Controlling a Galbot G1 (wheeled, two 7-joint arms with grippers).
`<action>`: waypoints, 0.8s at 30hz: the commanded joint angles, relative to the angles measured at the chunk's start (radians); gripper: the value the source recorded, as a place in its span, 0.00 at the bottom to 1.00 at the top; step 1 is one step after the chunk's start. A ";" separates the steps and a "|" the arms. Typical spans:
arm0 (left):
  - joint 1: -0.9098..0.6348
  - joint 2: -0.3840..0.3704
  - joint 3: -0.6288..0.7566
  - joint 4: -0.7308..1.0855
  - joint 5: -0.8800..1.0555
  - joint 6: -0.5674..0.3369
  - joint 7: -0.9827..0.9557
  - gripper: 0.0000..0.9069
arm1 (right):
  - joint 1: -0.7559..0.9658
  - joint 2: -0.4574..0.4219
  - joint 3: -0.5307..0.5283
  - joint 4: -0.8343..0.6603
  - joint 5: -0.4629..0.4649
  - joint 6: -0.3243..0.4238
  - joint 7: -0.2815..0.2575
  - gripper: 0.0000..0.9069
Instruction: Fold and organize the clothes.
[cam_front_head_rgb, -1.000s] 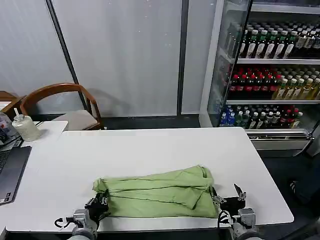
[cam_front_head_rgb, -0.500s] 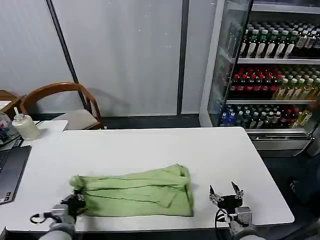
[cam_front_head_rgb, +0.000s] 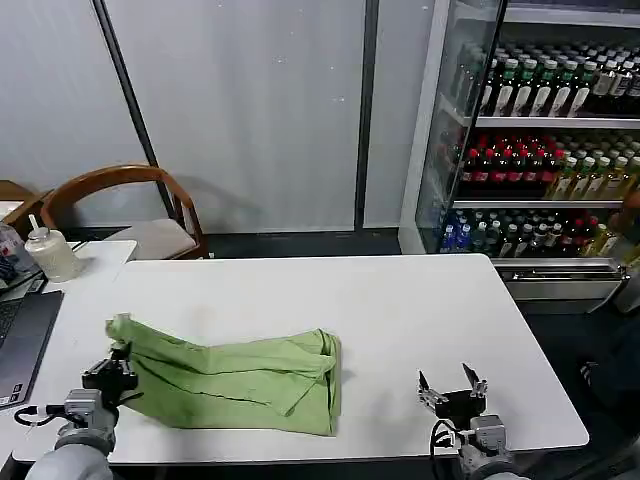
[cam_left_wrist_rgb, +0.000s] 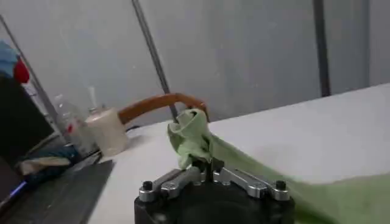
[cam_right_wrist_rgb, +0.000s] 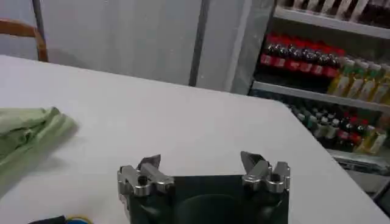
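Lime-green cotton identifies the short-sleeved T-shirt (cam_front_head_rgb: 235, 381), which lies folded into a long, rumpled band on the left half of the white rectangular bench (cam_front_head_rgb: 400, 300), close to the near edge. Its plain side faces up. The band runs from a raised corner at the far left to a blunt folded end near the middle of the bench.

At the left edge of the bench, a dark laptop (cam_front_head_rgb: 22, 345) lies flat, and a translucent plastic bottle (cam_front_head_rgb: 48, 252) stands behind it. A wooden armchair with a curved back (cam_front_head_rgb: 130, 205) stands beyond the far left corner.

The left gripper (cam_front_head_rgb: 112, 372) sits over the near left part of the bench, at the left end of the T-shirt. Its fingers are closed on the garment's left corner, and the pinched cloth stands up above them as a small bunched peak. In the left wrist view, the same bunch of T-shirt (cam_left_wrist_rgb: 194, 137) rises from between the closed fingers of the left gripper (cam_left_wrist_rgb: 207, 163), and the rest of the cloth trails away across the bench surface.

The right gripper (cam_front_head_rgb: 452, 385) rests at the near right of the bench, well apart from the right end of the T-shirt. Its fingers are spread and hold nothing. In the right wrist view, the right gripper (cam_right_wrist_rgb: 204, 165) shows bare bench between its fingers.

A glass-door refrigerator stocked with bottles (cam_front_head_rgb: 545, 130) stands beyond the right end of the bench.
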 joint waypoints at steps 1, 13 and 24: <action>-0.047 -0.082 0.276 -0.169 -0.033 0.014 0.064 0.02 | -0.086 -0.016 0.107 0.052 -0.002 -0.017 0.003 1.00; -0.198 -0.206 0.510 -0.076 0.028 0.008 0.095 0.02 | -0.203 -0.008 0.223 0.107 -0.008 -0.021 0.001 1.00; -0.279 -0.250 0.504 0.041 0.030 -0.015 0.102 0.02 | -0.198 0.001 0.201 0.123 -0.007 -0.030 0.002 1.00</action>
